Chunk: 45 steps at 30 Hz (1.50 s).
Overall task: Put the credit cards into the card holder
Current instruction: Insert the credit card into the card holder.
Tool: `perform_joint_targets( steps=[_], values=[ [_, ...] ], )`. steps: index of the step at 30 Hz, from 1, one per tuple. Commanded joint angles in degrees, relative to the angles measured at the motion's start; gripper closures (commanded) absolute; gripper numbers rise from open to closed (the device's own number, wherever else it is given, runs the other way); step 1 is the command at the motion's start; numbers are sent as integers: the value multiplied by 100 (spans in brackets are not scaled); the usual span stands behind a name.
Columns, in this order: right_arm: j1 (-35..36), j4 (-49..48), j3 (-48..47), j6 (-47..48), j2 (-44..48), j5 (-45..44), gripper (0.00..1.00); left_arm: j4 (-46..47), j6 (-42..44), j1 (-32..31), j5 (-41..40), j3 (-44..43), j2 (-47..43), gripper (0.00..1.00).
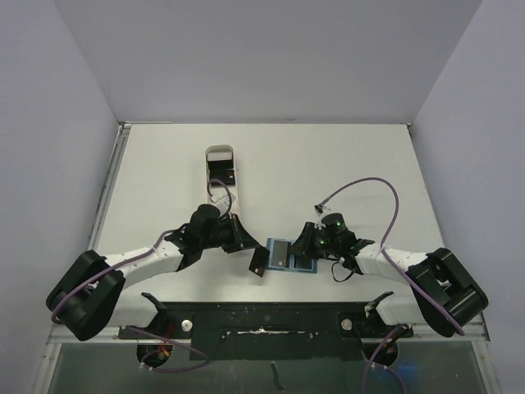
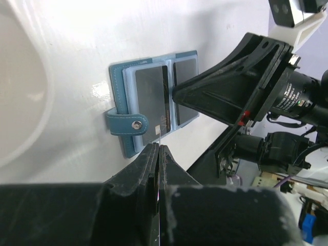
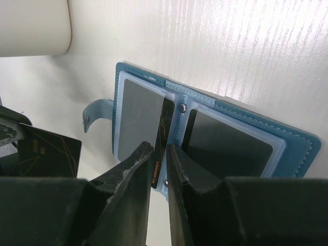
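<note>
The teal-blue card holder (image 1: 283, 254) lies open on the table between my grippers, also in the left wrist view (image 2: 119, 77) and the right wrist view (image 3: 292, 136). A black credit card (image 3: 165, 128) sits partly in its left sleeve, with one dark strip exposed. Another card (image 3: 225, 143) fills the right sleeve. My right gripper (image 3: 159, 148) points down at the exposed strip with its jaws only narrowly apart, one on each side. My left gripper (image 2: 159, 148) is shut on a third black card (image 1: 258, 261), held edge-on just left of the holder's tab (image 2: 123, 125).
A long white oval-ended tray (image 1: 223, 168) lies behind the left gripper, and its rim shows in the right wrist view (image 3: 31, 25). The arms' cables loop over the table on both sides. White walls enclose the table.
</note>
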<state>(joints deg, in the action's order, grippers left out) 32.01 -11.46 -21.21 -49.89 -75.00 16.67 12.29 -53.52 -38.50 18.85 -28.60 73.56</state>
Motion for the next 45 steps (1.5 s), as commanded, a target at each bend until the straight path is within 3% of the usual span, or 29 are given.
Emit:
perform_joint_targets(
  steps=[1,5,13,18,27,45],
  values=[
    [104,-343,-63,13,-134,-9,82,1301,-233,-3,694,118,303,100],
    [174,-338,-175,-3,-312,46,82,1592,-309,-16,773,256,488,100],
    [236,-278,-221,-2,-419,-43,83,11,322,-22,-67,-130,422,100],
    [236,-294,-182,-21,-418,-49,83,55,283,-18,-137,-44,447,100],
    [257,-277,-190,-38,-394,-48,83,1049,-136,-31,248,304,565,100],
    [300,-345,-182,-74,-437,-42,82,495,-60,-25,-53,295,430,100]
  ],
)
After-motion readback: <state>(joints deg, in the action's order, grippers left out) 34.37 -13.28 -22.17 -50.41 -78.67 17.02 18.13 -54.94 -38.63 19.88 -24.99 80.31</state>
